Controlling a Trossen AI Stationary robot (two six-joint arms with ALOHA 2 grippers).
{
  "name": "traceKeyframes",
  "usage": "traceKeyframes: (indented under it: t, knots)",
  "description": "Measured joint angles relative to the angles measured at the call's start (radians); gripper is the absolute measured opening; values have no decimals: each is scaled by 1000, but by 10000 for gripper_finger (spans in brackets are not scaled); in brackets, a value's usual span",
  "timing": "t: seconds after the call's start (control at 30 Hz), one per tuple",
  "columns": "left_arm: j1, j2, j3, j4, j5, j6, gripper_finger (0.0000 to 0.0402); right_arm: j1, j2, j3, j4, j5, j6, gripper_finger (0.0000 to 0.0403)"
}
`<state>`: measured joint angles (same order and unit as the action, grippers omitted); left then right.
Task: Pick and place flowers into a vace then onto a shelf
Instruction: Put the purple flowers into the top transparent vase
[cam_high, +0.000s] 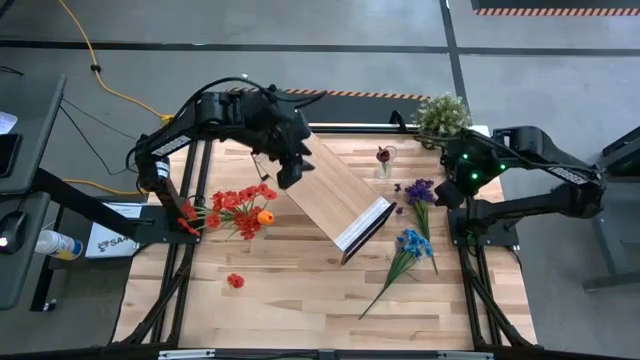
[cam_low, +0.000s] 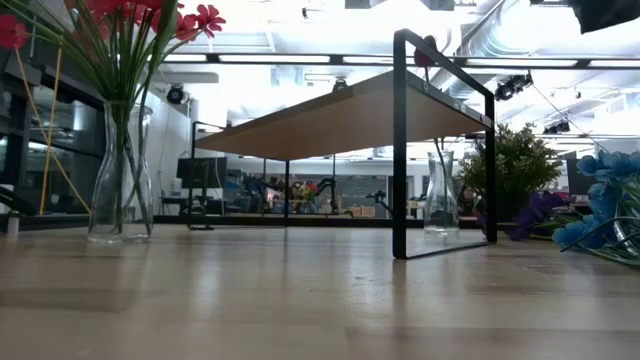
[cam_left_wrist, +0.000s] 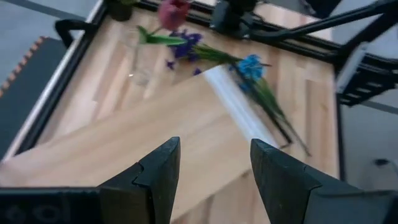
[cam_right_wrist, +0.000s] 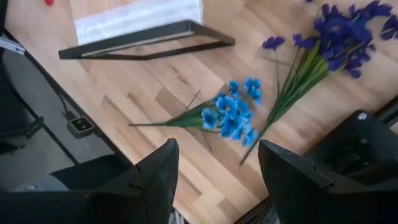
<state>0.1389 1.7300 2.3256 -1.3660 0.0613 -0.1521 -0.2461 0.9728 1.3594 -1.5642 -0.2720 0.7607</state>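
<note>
The shelf (cam_high: 330, 190), a light-wood board with a white strip (cam_high: 366, 224) at its near-right end, stands on its black frame legs (cam_low: 400, 150) in mid-table. My left gripper (cam_high: 286, 172) hangs open over the shelf's far-left end (cam_left_wrist: 155, 149), touching nothing. Red and orange flowers (cam_high: 238, 208) stand in a glass vase (cam_low: 120, 170) left of the shelf. A second glass vase (cam_high: 383, 160) holds one dark red bloom (cam_left_wrist: 174, 12). Purple flowers (cam_high: 420, 193) and blue flowers (cam_high: 410, 245) lie flat on the table, right of the shelf. My right gripper (cam_right_wrist: 214, 180) is open above the table near the purple flowers.
A bushy pale-green potted plant (cam_high: 442, 114) stands at the far right corner. One loose red bloom (cam_high: 235, 281) lies on the near-left part of the table. The shelf's frame (cam_right_wrist: 143, 40) sits close to the blue stems. Bare wood (cam_high: 300, 300) runs along the near edge.
</note>
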Motion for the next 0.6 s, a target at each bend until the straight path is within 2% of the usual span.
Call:
traceKeyframes:
  t: [0.1,0.27,0.6]
  knots:
    - [-48,-20,0,-12,-3,-35,230,57,0,0,3,2,56,210]
    - [-149,-49,0,-30,-79,-107,230,161,1,0,48,20,163,210]
    - [-332,-86,0,-29,-177,-214,230,413,22,0,183,129,418,210]
